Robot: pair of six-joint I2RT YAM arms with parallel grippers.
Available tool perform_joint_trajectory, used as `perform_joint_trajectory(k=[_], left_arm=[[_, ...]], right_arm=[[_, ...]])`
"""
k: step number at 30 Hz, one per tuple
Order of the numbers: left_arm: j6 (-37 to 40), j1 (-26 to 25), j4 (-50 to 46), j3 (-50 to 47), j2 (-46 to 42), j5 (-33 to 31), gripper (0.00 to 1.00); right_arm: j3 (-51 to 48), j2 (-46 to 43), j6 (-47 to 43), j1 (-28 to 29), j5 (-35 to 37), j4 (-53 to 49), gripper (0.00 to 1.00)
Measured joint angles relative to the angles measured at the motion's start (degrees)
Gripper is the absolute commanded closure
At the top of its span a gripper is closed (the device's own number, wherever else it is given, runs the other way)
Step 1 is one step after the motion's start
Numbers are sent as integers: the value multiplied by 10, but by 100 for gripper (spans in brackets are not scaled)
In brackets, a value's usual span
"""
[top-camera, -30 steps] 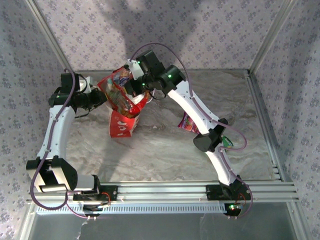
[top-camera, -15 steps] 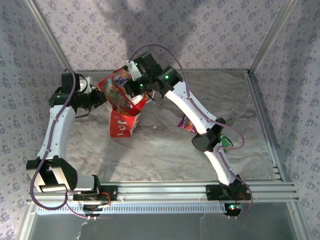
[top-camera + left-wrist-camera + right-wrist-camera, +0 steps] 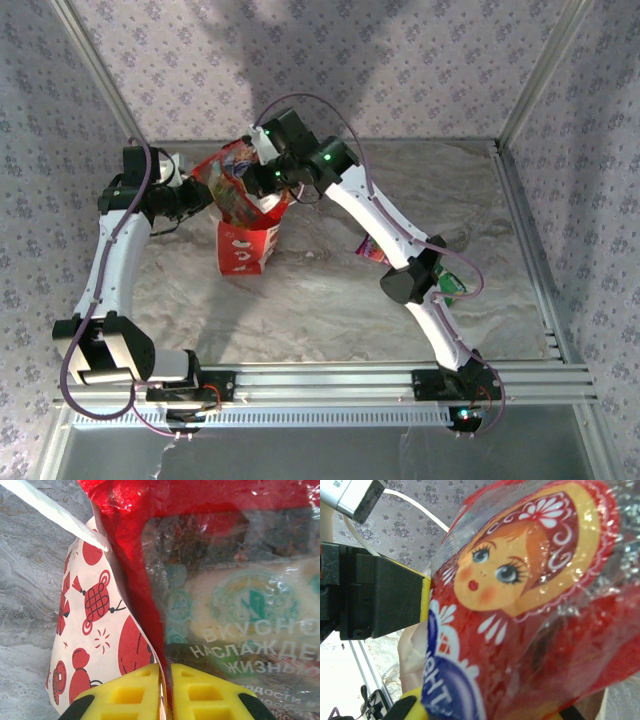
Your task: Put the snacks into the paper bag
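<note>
Marbled grey table, floral walls — left end effector pinches paper bag, right end effector grips red packet.

The table is viewed by the fixed top camera from above and behind the arm bases, with both arms taken in out to the left gripper and right gripper. The left wrist camera is aimed past its own fingertips, very near the paper bag and the red packet just ahead of them. The same red packet is seen close ahead of the right gripper by the right wrist camera, and is shared with the top view.
</note>
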Motion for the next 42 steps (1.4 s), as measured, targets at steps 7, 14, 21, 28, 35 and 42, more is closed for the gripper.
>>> perform_joint_trajectory(k=[7, 14, 21, 28, 35, 42], left_arm=[[0, 0, 1, 0, 2, -2, 86], [0, 0, 1, 0, 2, -2, 86], [1, 1, -1, 0, 2, -6, 86], [2, 18, -5, 0, 2, -6, 86], [2, 23, -5, 0, 2, -7, 86], [2, 23, -5, 0, 3, -7, 86]], right_arm=[[0, 2, -10, 7, 2, -2, 46], [0, -1, -37, 22, 32, -17, 45], [-46, -63, -51, 22, 96, -24, 47], [-73, -141, -56, 15, 169, -34, 51], [-203, -232, -52, 10, 211, -35, 50], [-276, -261, -34, -10, 164, -8, 52]])
